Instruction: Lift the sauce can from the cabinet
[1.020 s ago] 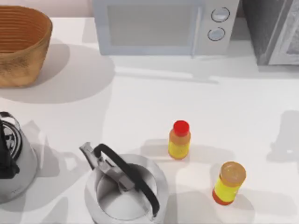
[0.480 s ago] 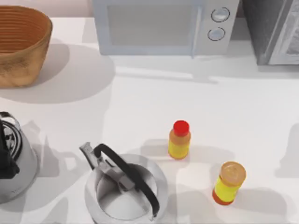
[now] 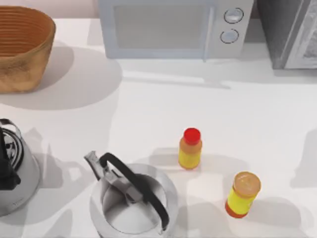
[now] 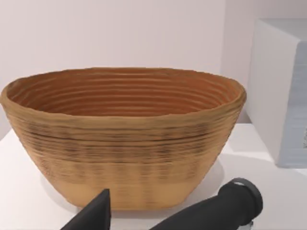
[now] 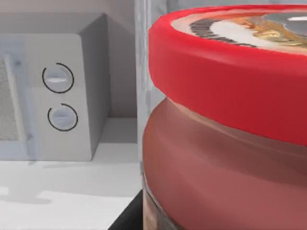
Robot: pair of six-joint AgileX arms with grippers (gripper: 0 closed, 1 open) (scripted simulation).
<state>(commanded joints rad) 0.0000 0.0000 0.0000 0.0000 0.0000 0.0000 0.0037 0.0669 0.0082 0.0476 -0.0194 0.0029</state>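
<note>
Sauce can point(image 5: 225, 120) sits close against the right wrist camera, red lid tilted, microwave point(image 5: 53, 96) behind it; can't tell the right gripper's finger state. Since a second ago the shadow at the table's point(image 3: 148, 109) right edge has slid further off. Left to right: basket point(image 3: 22, 47), two kettles, two bottles, cabinet point(image 3: 287, 32). Left gripper's finger point(image 4: 93, 215) near basket; grip state unclear.

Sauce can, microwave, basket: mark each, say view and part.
sauce can point(image 5: 225, 72), right wrist view, on the side of its red lid.
microwave point(image 3: 163, 27), top view, on its door window.
basket point(image 4: 124, 148), left wrist view, on its woven outer wall.
</note>
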